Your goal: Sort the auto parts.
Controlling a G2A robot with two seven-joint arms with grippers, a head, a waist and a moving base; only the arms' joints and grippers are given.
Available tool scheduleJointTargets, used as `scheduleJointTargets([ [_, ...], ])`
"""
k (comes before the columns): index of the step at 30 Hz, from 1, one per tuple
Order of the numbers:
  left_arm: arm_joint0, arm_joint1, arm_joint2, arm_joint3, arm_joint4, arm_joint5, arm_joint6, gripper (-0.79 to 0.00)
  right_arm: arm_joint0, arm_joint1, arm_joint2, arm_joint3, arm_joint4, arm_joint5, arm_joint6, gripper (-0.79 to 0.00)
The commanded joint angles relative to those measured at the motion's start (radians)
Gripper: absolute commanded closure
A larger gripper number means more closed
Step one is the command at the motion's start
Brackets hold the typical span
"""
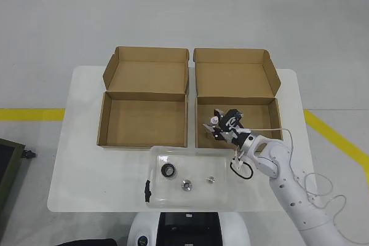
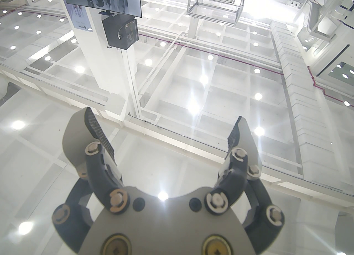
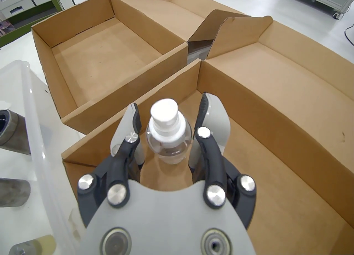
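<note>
Clear spray bottle (image 3: 168, 140) sits loose between right fingers (image 3: 214, 118); left fingers (image 2: 78, 136) spread.

Clear white-capped bottle (image 3: 168, 140) standing in right cardboard box (image 3: 276, 96), metal parts (image 1: 168, 170) in clear tray (image 1: 190, 151)

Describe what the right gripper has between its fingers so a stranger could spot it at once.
On the white table, look at the right cardboard box, where the right gripper hangs over it. Loose between its fingers is a small bottle: clear with a white cap, unlike the metal parts in the tray.
</note>
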Motion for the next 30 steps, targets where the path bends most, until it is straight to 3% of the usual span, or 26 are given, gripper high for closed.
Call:
scheduleJointTargets([
  [1, 0.000, 0.000, 0.000, 0.000, 0.000, 0.000, 0.000, -0.785, -0.005, 0.002, 0.008, -0.023, -0.005, -0.003, -0.004, -0.668],
  [3, 0.000, 0.000, 0.000, 0.000, 0.000, 0.000, 0.000, -0.785, -0.009, 0.006, 0.017, -0.064, -0.036, -0.012, -0.015, -0.785],
  [11, 0.000, 0.000, 0.000, 0.000, 0.000, 0.000, 0.000, -0.785, -0.060, 0.025, 0.061, -0.257, -0.124, -0.046, 0.050, -0.785],
  [30, 0.000, 0.000, 0.000, 0.000, 0.000, 0.000, 0.000, -0.785, -0.306, 0.083, 0.137, -0.644, -0.069, -0.372, 0.431, -0.785],
])
